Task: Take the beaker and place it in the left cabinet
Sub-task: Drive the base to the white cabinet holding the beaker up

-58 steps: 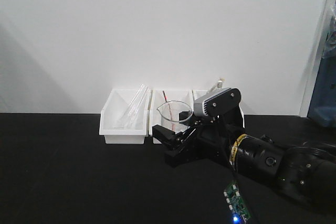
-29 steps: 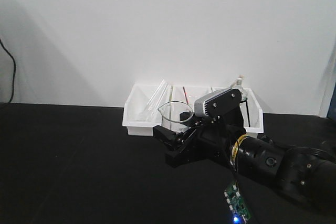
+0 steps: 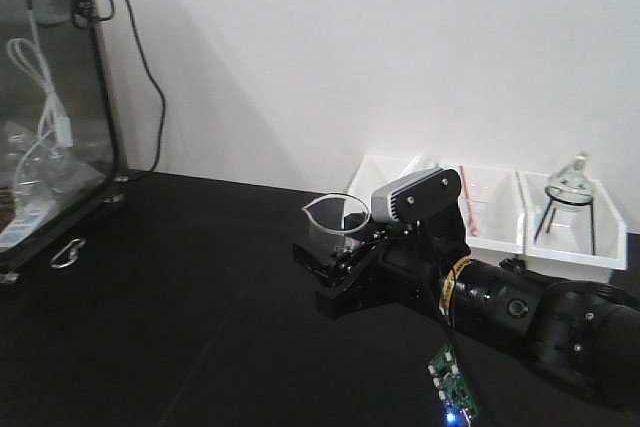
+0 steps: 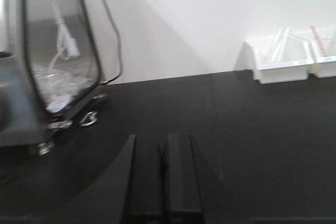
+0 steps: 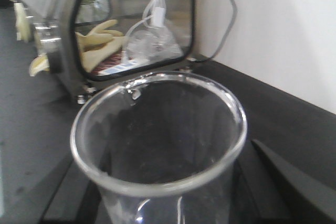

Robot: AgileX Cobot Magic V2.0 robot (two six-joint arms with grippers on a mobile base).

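Still got the beaker (image 3: 334, 227) upright in the right gripper (image 3: 322, 259), jaws clenched on its lower wall, over the black desk (image 3: 180, 327). Same spot in the front view as half a second back, same grip. Big shift behind it though: white trays (image 3: 480, 209) now way over at the right of the frame, with a flask on a tripod (image 3: 570, 192) in the rightmost one. Also a glass-fronted case (image 3: 55, 97) with dangling cables, newly in view at far left.

Only from the right wrist view: looking at a shallow slant across the beaker's open mouth, spout on the far side of the rim, and yellowish gloves (image 5: 100, 32) inside the case beyond.

Only from the left wrist view: left gripper (image 4: 163, 171) low over the desk, jaws pressed together with nothing between. Past that, a small metal hook (image 4: 88, 119) by the case's foot, then the trays far off at right against the white wall (image 4: 210, 14).
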